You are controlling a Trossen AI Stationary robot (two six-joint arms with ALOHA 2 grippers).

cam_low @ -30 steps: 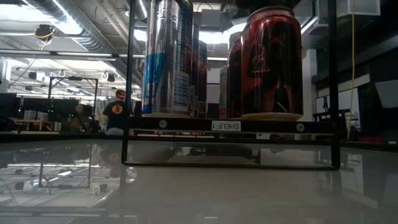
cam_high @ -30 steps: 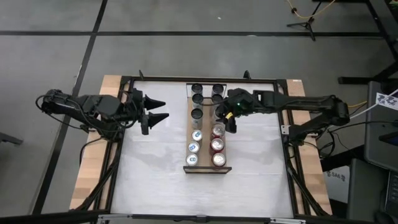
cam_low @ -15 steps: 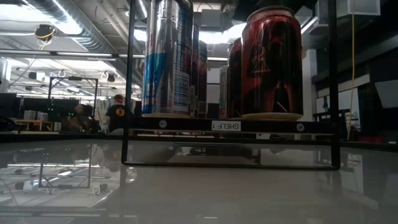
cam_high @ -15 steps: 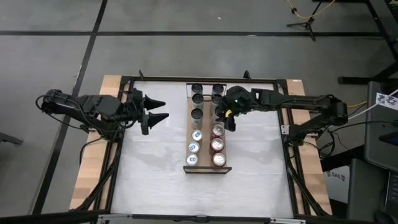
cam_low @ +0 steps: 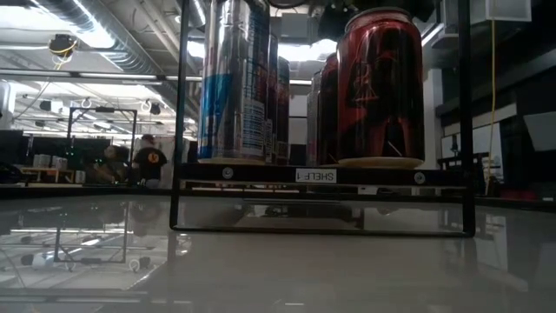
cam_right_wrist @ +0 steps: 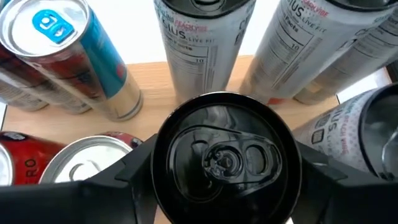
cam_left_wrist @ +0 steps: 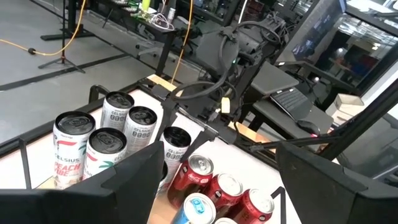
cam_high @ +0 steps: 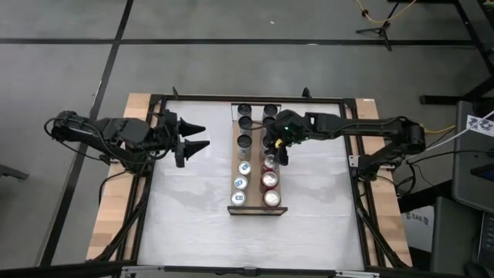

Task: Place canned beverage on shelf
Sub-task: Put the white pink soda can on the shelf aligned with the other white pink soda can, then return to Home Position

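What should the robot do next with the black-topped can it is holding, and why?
Probably lower it straight down. The right gripper is clamped on the black-topped can above the shelf, in the row with the red cans, and tall white cans stand close around it.

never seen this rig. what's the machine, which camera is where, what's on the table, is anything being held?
Two dark robot arms work at a table. One camera looks straight down, one sits at table height, one rides on each wrist. On the table stands the shelf, a wooden plank carrying two rows of cans. The right gripper is over the shelf, its fingers closed around a black-topped can among the others. The left gripper waits open, to the shelf's left. A person stands in the room behind.
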